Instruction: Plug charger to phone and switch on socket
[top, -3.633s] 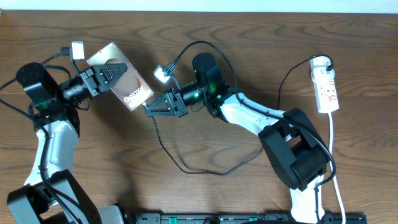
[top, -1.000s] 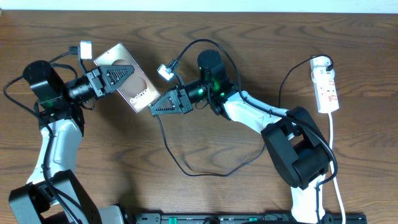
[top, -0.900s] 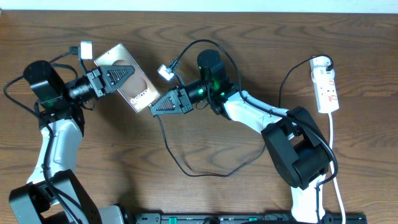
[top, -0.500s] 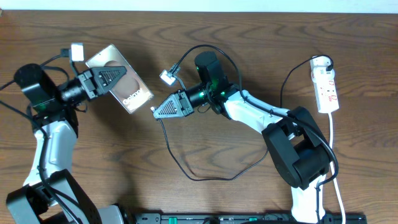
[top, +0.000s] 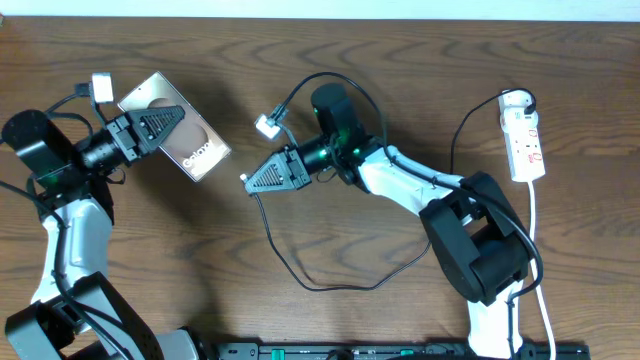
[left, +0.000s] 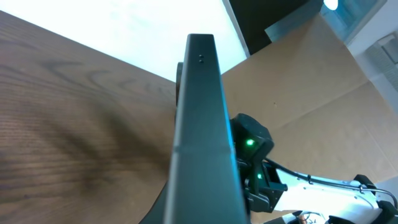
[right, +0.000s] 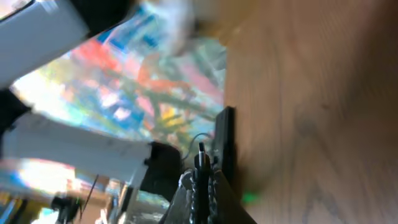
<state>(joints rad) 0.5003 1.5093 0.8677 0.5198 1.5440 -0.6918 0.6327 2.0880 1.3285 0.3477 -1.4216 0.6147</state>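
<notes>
Pinching the charger (top: 266, 222), the right gripper (top: 248, 180) is needing square aim toward ten o'clock, where the left gripper (top: 172, 118) is clamping the phone (top: 195, 155).

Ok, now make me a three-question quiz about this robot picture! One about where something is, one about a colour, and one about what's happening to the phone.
1. Where is the socket?
A) at the far right of the table
B) at the far left
C) in the middle

2. What colour is the charger cable?
A) white
B) black
C) red

3. The phone is...
A) lying flat, untouched
B) held by the left gripper
C) already plugged in

Answers:
1 A: the white strip lies by the right edge.
2 B: the thin looping cable is black.
3 B: the gripper is shut on it, and bare wood shows between it and the plug tip.
</notes>
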